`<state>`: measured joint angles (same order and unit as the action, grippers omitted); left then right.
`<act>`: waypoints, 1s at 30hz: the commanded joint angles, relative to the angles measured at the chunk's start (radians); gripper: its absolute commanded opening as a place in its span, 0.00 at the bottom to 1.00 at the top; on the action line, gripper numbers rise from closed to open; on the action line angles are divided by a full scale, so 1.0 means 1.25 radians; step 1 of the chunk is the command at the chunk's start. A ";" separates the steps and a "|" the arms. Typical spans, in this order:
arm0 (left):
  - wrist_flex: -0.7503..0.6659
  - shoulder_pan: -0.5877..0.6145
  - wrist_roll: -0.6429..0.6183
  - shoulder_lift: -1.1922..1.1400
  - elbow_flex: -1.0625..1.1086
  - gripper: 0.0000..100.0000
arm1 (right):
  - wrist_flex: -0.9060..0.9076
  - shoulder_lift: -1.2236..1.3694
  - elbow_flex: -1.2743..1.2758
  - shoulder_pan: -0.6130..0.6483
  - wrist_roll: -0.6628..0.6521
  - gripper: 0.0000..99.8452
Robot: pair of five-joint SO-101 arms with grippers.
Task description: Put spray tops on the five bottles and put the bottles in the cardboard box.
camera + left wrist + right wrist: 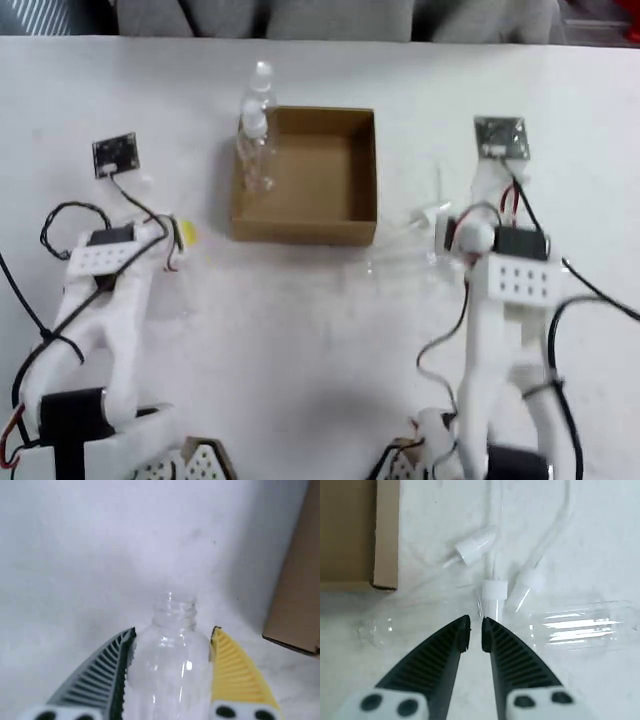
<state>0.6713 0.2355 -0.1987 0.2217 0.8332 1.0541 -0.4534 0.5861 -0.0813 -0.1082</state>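
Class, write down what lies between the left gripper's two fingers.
A clear bottle with no spray top sits between the left gripper's fingers, shown in the left wrist view.

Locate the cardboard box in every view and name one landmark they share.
High view: box in the middle of the table.
Left wrist view: box wall beside the bottle in the left gripper.
Right wrist view: box corner beyond the right gripper, near the spray tops.
Shared landmark: the white table.
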 commanded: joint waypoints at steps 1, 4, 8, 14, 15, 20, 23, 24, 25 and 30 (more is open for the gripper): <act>-0.017 0.007 0.002 0.003 -0.010 0.02 | 0.008 0.084 -0.123 0.010 0.074 0.03; -0.022 0.007 0.002 0.002 -0.010 0.02 | 0.004 0.159 -0.177 0.020 0.115 0.03; -0.045 0.007 0.002 0.002 -0.005 0.02 | 0.004 0.263 -0.252 0.045 0.178 0.03; -0.047 0.007 0.002 0.002 -0.005 0.02 | 0.007 0.436 -0.393 0.080 0.311 0.04; -0.047 0.007 0.002 0.002 -0.005 0.02 | 0.007 0.465 -0.417 0.080 0.324 0.04; -0.047 0.007 0.002 0.002 -0.005 0.02 | 0.046 0.570 -0.522 0.077 0.331 0.08; -0.049 0.007 0.002 0.002 -0.005 0.02 | 0.106 0.616 -0.579 0.079 0.334 0.14; -0.049 0.006 0.002 0.002 -0.005 0.02 | 0.123 0.628 -0.595 0.078 0.338 0.14; -0.049 0.006 0.002 0.002 -0.005 0.02 | 0.136 0.639 -0.605 0.077 0.338 0.13; -0.049 0.006 0.002 0.002 -0.005 0.02 | 0.148 0.687 -0.619 0.075 0.385 0.12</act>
<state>0.6329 0.2355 -0.1987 0.2217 0.8332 1.2229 0.3982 -0.1366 0.0077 0.3261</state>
